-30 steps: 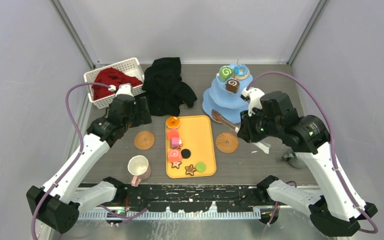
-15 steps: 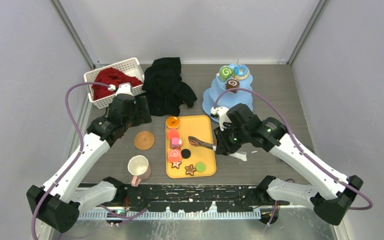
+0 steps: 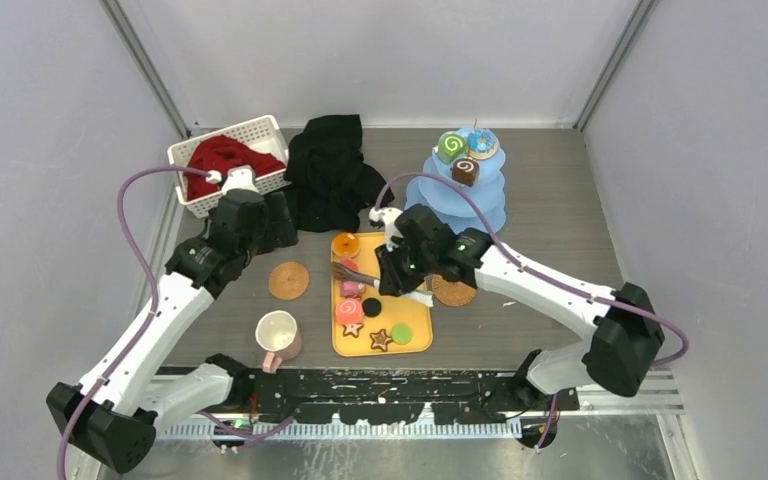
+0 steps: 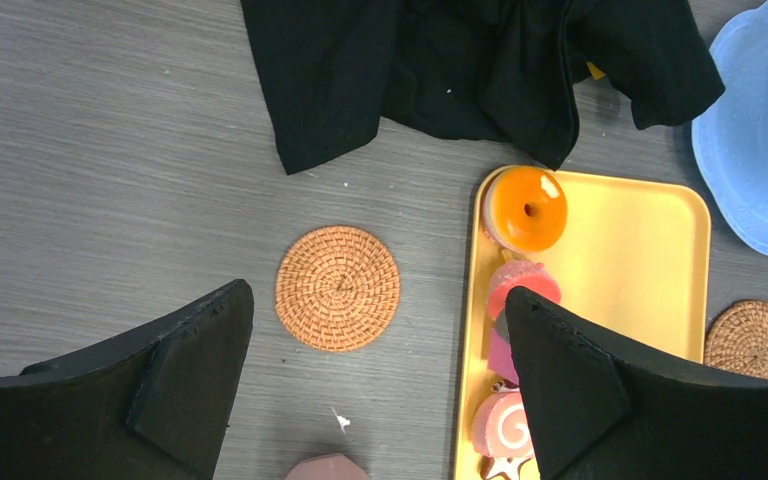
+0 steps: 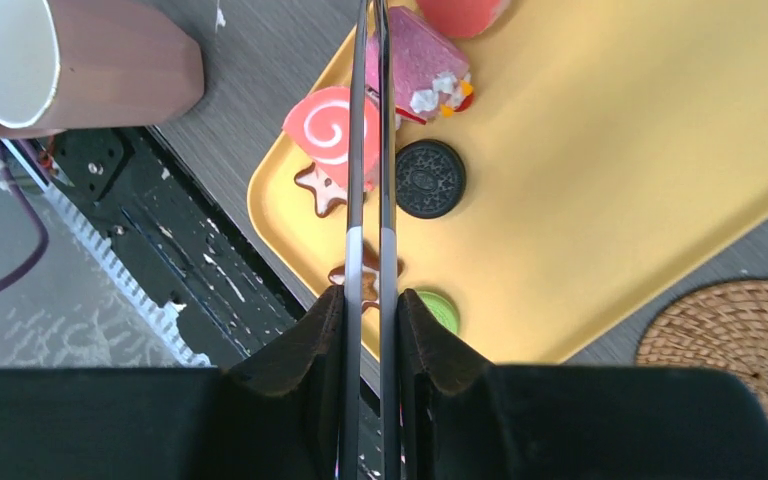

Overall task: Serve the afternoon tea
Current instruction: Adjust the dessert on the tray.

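Counting three sweets [image 3: 451, 147] on the stand [image 3: 455, 200] at upper right, I see most waiting on the tray [image 3: 415, 318] at centre. My right fingers [image 5: 300, 360] clench tongs [image 5: 357, 150] over the pink block-shaped cake [image 5: 325, 120]; left fingers [image 4: 190, 370] hang released. The mug [image 3: 278, 333], lower left, sits off its coaster [image 3: 288, 281].

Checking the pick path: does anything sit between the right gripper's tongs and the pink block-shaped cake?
Nothing visible does: the tongs in the right gripper pass right over the pink block-shaped cake on the tray.
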